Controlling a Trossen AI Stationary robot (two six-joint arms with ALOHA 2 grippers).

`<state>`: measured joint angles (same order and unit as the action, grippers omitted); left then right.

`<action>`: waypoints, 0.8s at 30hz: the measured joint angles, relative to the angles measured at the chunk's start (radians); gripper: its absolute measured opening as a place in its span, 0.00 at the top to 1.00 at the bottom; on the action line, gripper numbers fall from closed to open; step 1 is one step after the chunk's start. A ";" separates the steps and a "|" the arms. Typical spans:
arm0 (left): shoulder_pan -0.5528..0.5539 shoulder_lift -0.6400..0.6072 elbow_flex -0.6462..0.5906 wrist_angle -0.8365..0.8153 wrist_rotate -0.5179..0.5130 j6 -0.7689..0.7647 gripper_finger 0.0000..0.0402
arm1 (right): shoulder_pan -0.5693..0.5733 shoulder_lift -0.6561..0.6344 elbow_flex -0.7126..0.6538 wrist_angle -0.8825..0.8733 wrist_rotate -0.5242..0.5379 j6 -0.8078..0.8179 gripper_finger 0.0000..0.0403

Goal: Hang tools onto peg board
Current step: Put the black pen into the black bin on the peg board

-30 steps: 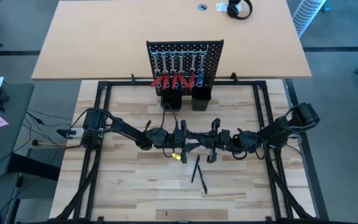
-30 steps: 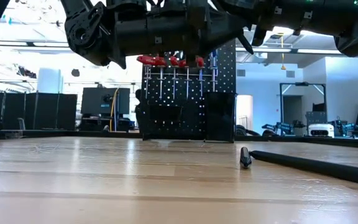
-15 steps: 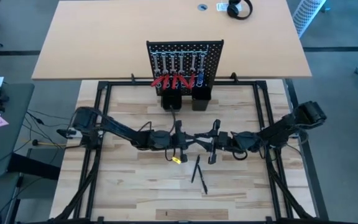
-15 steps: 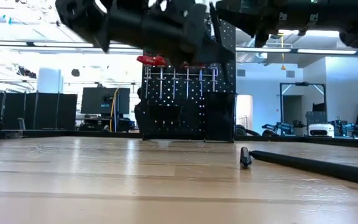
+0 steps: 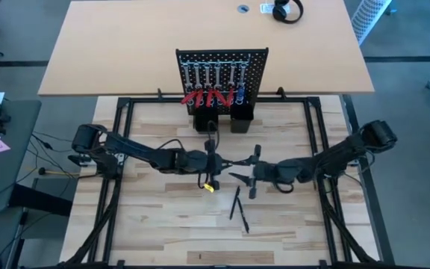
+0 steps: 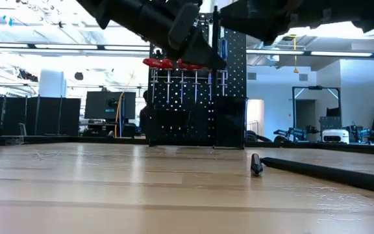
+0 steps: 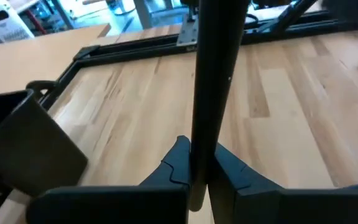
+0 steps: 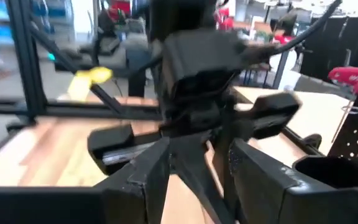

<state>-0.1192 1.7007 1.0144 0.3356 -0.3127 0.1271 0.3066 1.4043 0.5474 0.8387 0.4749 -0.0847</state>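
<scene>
Over the middle of the table, seen from above, both arms meet: the left gripper [image 5: 210,158] sits just in front of the peg board [image 5: 221,78], and the right gripper [image 5: 246,173] faces it from the other side. A thin black stick tool [image 5: 211,152] stands upright in the left gripper, with a small yellow tag [image 5: 210,187] showing below it. Two more black stick tools [image 5: 238,207] lie loose on the wood in front of the grippers, and red-handled tools [image 5: 206,97] already hang on the board. Down at table level, the arms loom dark across the top, the board stands upright at centre with the red handles [image 6: 174,64] in a row, and one loose stick [image 6: 256,164] lies on the planks. Through the left wrist camera it's clear: the left fingers [image 7: 178,163] are pinched narrow on the black stick [image 7: 213,81], which rises straight between them. From the right wrist, the right fingers [image 8: 151,168] stand apart with a black shaft between them, but whether they touch it I cannot tell. For this step, I'd say keep the stick upright and the squeeze steady, line its tip over a holder at the board's foot, and lower slowly so it doesn't knock the hanging tools.
</scene>
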 joint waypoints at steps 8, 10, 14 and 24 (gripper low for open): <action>-0.002 0.003 0.026 -0.067 -0.006 0.006 0.97 | 0.001 0.074 0.123 -0.138 0.115 -0.003 0.59; -0.004 0.003 0.028 -0.064 0.004 0.008 0.97 | 0.001 0.074 0.128 -0.144 0.147 -0.002 0.62; -0.003 0.003 0.029 -0.083 0.000 0.009 0.97 | 0.007 0.055 0.127 -0.192 0.206 0.004 0.64; -0.004 0.003 0.029 -0.090 -0.001 0.012 0.97 | -0.011 0.032 0.128 -0.210 0.075 0.042 0.41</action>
<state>-0.1234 1.7035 1.0431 0.2461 -0.3138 0.1390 0.2960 1.4360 0.6750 0.6285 0.5494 -0.0430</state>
